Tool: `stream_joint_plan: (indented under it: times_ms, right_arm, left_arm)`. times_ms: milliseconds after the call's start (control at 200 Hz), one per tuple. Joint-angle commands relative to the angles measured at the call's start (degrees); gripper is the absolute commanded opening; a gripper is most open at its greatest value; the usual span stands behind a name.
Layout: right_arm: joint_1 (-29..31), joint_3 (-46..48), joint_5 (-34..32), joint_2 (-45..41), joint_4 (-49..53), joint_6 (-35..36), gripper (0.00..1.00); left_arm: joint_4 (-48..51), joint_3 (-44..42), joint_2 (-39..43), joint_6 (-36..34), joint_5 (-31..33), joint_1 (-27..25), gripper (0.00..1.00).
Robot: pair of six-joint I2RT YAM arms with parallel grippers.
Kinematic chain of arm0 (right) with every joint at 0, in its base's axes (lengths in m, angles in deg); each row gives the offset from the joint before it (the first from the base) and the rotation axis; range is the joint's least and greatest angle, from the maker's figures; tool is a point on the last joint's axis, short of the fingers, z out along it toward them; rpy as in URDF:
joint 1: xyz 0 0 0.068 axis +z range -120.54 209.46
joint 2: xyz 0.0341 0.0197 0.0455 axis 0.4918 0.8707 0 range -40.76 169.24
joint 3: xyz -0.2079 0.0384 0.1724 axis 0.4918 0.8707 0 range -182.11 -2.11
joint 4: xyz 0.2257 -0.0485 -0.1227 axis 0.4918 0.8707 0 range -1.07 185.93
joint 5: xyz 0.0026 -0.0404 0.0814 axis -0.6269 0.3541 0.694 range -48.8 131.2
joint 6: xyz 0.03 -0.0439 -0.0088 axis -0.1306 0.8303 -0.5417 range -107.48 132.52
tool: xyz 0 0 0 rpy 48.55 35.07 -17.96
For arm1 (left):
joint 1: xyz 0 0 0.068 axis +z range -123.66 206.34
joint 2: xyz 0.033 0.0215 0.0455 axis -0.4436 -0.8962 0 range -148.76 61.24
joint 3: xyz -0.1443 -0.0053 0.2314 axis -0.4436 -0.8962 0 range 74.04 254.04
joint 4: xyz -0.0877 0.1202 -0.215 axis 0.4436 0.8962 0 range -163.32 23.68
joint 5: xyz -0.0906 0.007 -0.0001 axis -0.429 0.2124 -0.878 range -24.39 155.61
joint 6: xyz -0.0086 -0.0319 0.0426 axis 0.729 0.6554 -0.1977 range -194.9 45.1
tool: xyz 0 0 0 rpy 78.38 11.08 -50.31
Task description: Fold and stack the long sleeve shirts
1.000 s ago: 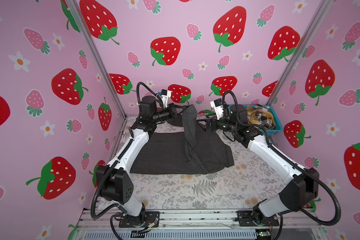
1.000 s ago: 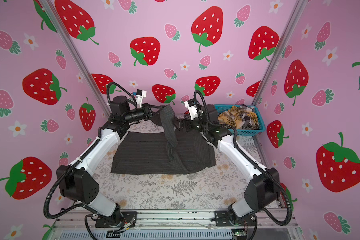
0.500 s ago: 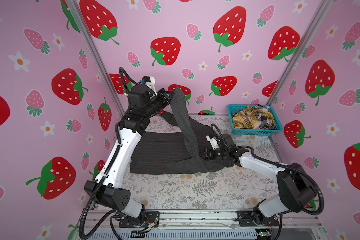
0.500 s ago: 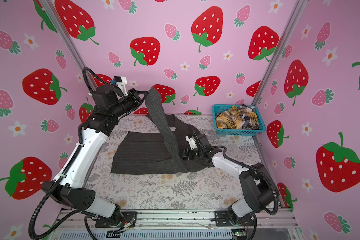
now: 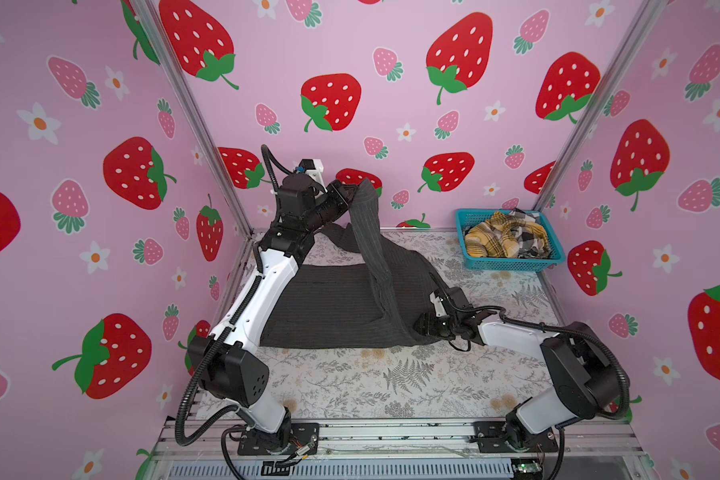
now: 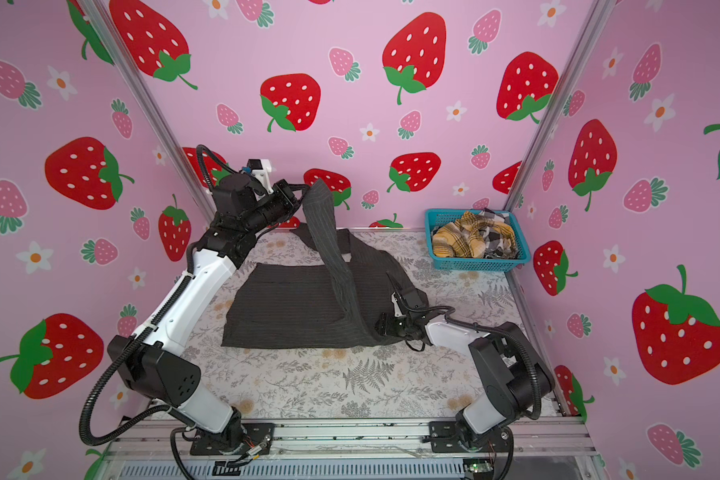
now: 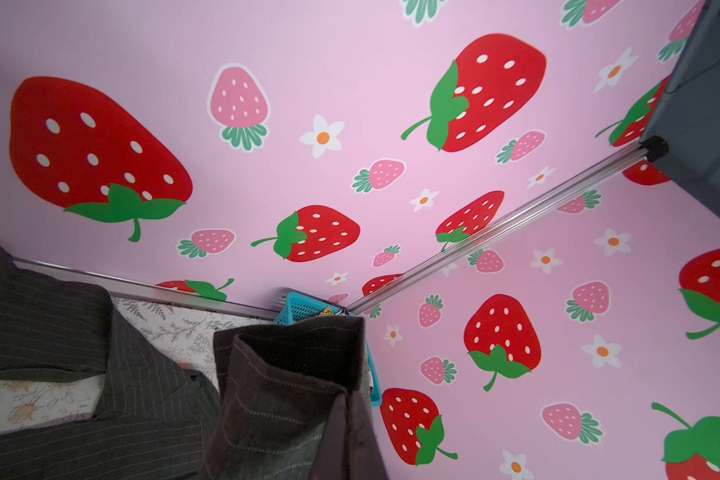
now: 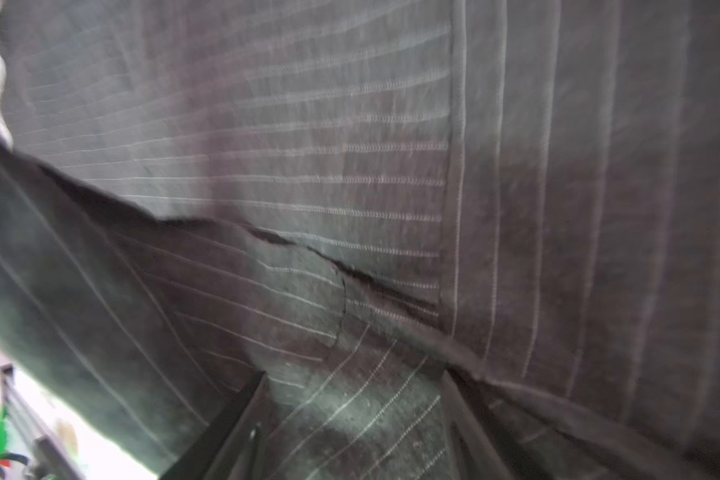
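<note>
The dark charcoal pinstriped shirt [image 5: 329, 307] [image 6: 292, 311] lies spread on the floral table. Near the back wall my left gripper [image 5: 352, 193] [image 6: 304, 191] is raised and shut on one sleeve [image 5: 371, 237], which hangs taut down to the shirt's body. The cloth [image 7: 292, 395] covers that gripper's jaws in the left wrist view. My right gripper [image 5: 416, 328] [image 6: 377, 326] is low at the shirt's front right edge. In the right wrist view its fingers [image 8: 225, 424] stand apart, and pinstriped cloth [image 8: 308, 145] fills the space between and beyond them.
A teal basket [image 5: 512, 266] [image 6: 474, 264] at the back right corner holds a crumpled mustard plaid shirt [image 5: 495, 241] and a black-white check one [image 5: 528, 239]. The floral table [image 5: 391, 382] runs forward to the metal rail. Pink strawberry walls close in three sides.
My left arm has lifted the sleeve up and back to the left. My right arm has left the back of the shirt and dropped to its front right edge.
</note>
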Motion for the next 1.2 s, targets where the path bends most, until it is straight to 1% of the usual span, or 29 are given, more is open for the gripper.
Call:
stream_joint_plan:
  times_ms: [0, 115, 240, 310, 445, 550, 620, 755, 960, 1096, 1196]
  right_arm:
    - [-1.43, -3.94, -1.61, -0.78, 1.54, 0.43, 0.69]
    - [-2.76, -5.29, -2.22, 1.07, 3.1, 1.35, 0.68]
    - [-3.96, -4.5, -1.48, 0.18, 1.51, 1.86, 0.78]
    - [-4.46, -4.04, -0.46, -0.95, -0.09, 2.8, 0.83]
    - [-4.9, -4.07, 3.5, -3.68, -4.29, 8.05, 0.91]
    - [-5.29, -5.38, 9.94, -3.43, -8.0, 11.91, 0.96]
    - [-5.47, -7.44, 14.42, -1.37, -8.91, 13.99, 0.96]
    - [-5.65, -11.74, 18.06, 2.48, -8.95, 16.07, 0.96]
    - [-5.74, -18.4, 23.6, 3.86, -12.14, 16.54, 0.94]
    - [-6.04, -25.3, 23.62, 4.64, -10.44, 17.78, 0.93]
    - [-6.18, -29.35, 21.86, 2.97, -9.06, 18.65, 0.95]
  left_arm:
    - [-7.35, 3.29, -0.18, 2.43, -1.59, 0.02, 0.0]
    - [-10.33, 2.52, 0.13, 4.38, -1.76, 0.07, 0.0]
    - [-16.68, -1.31, 2.11, 7.4, -2.2, 0.31, 0.0]
    - [-18.06, -2.07, 3.09, 7.8, -2.9, 0.55, 0.0]
    - [-21.0, -4.28, 4.95, 9.33, -4.02, 1.58, 0.0]
    - [-24.38, -6.63, 6.03, 11.6, -4.8, 2.5, 0.0]
    - [-27.48, -7.91, 6.5, 12.95, -5.62, 2.88, 0.0]
    - [-30.88, -8.16, 6.68, 13.99, -8.46, 3.09, 0.0]
    - [-30.88, -8.64, 6.97, 13.86, -9.94, 3.39, 0.0]
    - [-30.82, -9.38, 6.29, 13.55, -10.82, 3.49, 0.0]
    - [-29.16, -11.44, 5.57, 9.94, -12.4, 3.58, 0.0]
